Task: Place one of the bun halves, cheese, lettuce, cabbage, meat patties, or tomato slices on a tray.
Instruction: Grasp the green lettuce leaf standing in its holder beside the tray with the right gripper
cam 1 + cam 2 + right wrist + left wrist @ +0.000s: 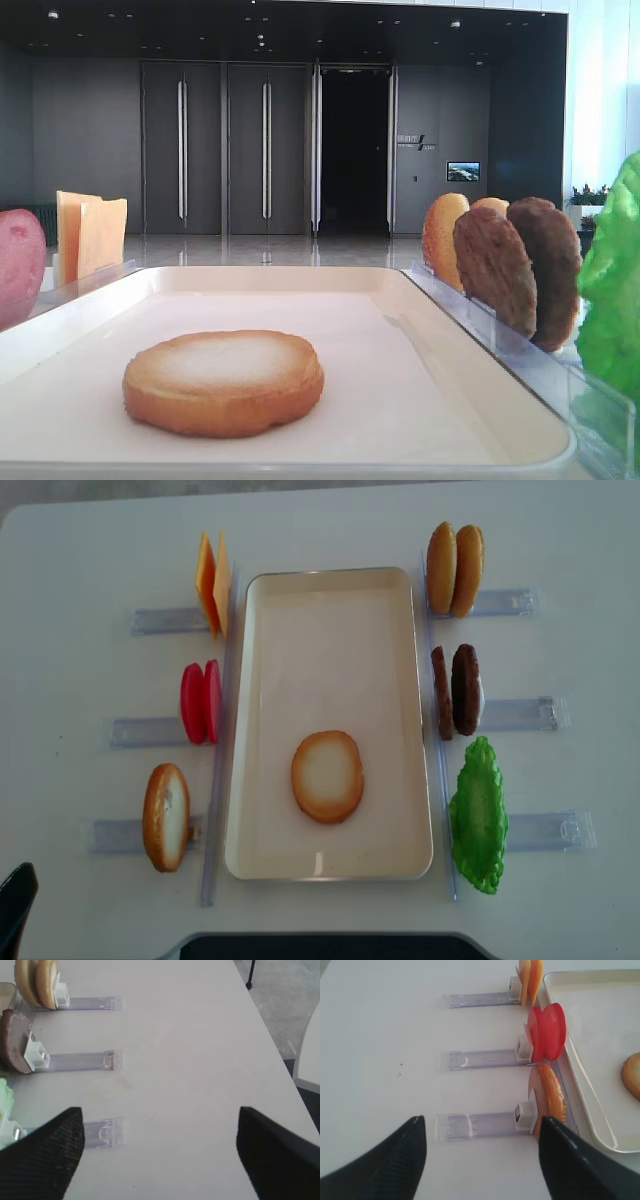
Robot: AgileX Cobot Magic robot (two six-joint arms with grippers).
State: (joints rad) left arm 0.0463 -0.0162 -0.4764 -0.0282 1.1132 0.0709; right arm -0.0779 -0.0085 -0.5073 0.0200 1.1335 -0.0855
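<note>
One bun half [327, 776] already lay flat on the tray [330, 581], near its front end. Both grippers [160, 1152] [482, 1152] hovered wide apart, empty, and most of the job remained.

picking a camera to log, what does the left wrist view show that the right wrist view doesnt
Only the left wrist view shows the cheese, the tomato slices, a bun half standing in a clear holder, the tray and the edge of the bun half lying in it, framed by the left gripper with its fingers apart.

Only the right wrist view shows the paired bun halves, the meat patties, a bit of lettuce and the open right gripper.

Both show the white table and clear slotted holders.
</note>
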